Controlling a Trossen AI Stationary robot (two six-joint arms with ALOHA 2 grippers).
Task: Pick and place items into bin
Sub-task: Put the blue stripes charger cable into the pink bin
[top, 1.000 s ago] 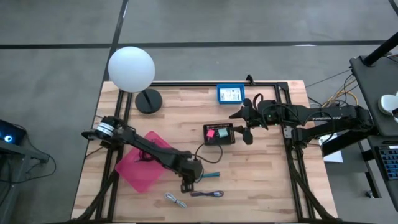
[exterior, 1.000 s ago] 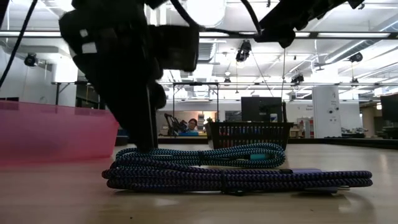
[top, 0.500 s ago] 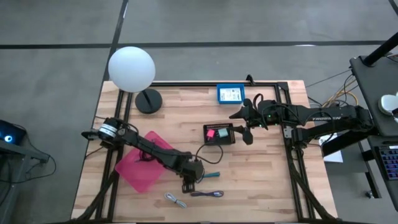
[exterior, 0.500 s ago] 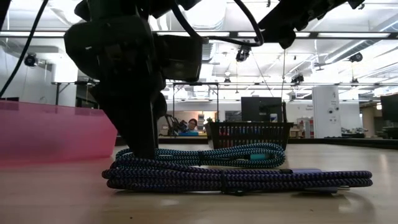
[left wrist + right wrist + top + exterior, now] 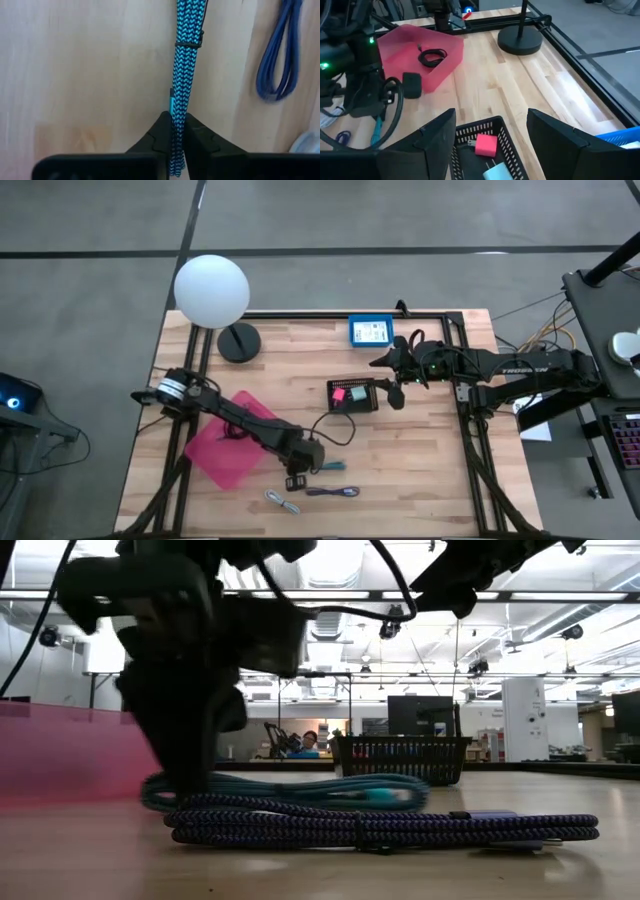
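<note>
A teal braided coiled cable [image 5: 186, 60] lies on the wooden table near its front edge. My left gripper [image 5: 297, 480] stands over the cable's left end and is shut on it. Close by are a purple cable [image 5: 335, 492] and a grey-white cable [image 5: 282, 501]. The pink bin [image 5: 230, 438] sits left of them with a black cable [image 5: 432, 56] inside. My right gripper [image 5: 492, 145] hovers open over a black basket [image 5: 352, 394], which holds a pink cube [image 5: 486, 144] and a mint-green cube [image 5: 497, 172]. My left gripper pinches the left end of the teal cable's bundle [image 5: 176, 125] between its two fingers, several strands together. The fingers [image 5: 190, 765] come from above, pointing down. The rest of the bundle stretches away toward the table's right, low over the wood.
A white globe lamp [image 5: 211, 290] on a black base [image 5: 238, 341] stands at the far left. A blue box [image 5: 371, 330] lies at the far edge. Black frame rails run along the table's left, far and right sides.
My left gripper has shut on the teal cable's left end and shifted a little toward the table's left edge. The teal cable has moved with it, sliding leftward behind the purple cable, which stays put.
</note>
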